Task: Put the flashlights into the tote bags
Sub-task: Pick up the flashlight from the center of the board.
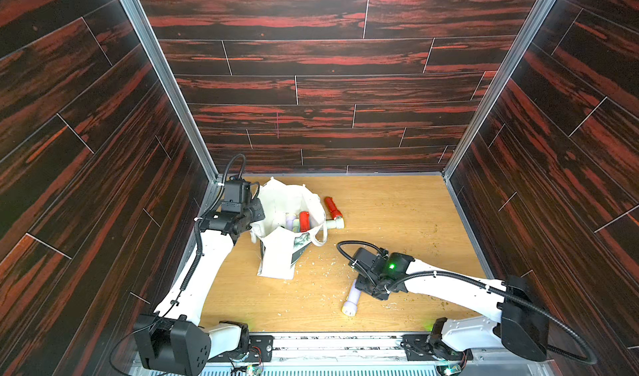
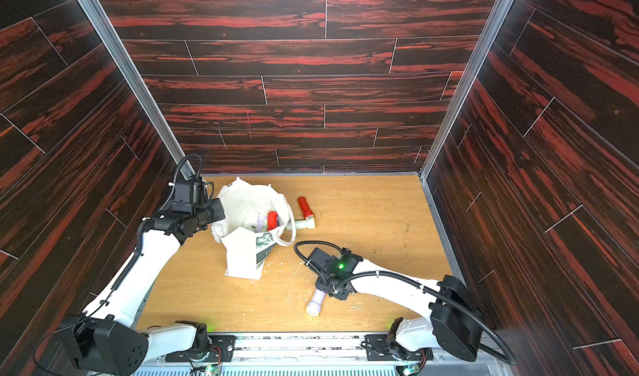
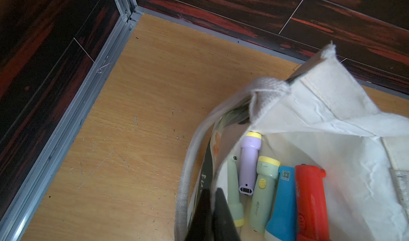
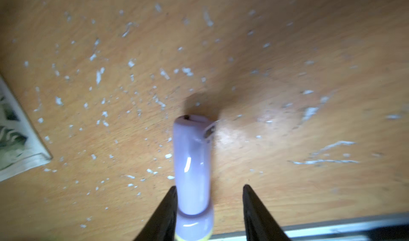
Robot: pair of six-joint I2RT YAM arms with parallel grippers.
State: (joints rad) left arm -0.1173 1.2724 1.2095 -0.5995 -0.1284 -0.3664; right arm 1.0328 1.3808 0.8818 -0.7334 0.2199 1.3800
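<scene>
Left wrist view: the left gripper (image 3: pixel 211 191) is pinched tight on the rim of the cream canvas tote bag (image 3: pixel 332 109).
The bag stands toward the far left of the wooden tabletop (image 1: pixel 397 211), with lilac, mint, blue and red plastic flashlights (image 3: pixel 282 202) lying inside. Just right of it, in both top views, a red plastic flashlight (image 1: pixel 332 207) and a cream plastic flashlight (image 1: pixel 334 223) lie on the table. Further right and nearer, the right gripper (image 4: pixel 210 187) stands partly open astride a lilac plastic flashlight with a yellow-rimmed head (image 4: pixel 192 162) — the barrel touches one finger (image 4: pixel 168 206) and is clear of the other, not gripped.
</scene>
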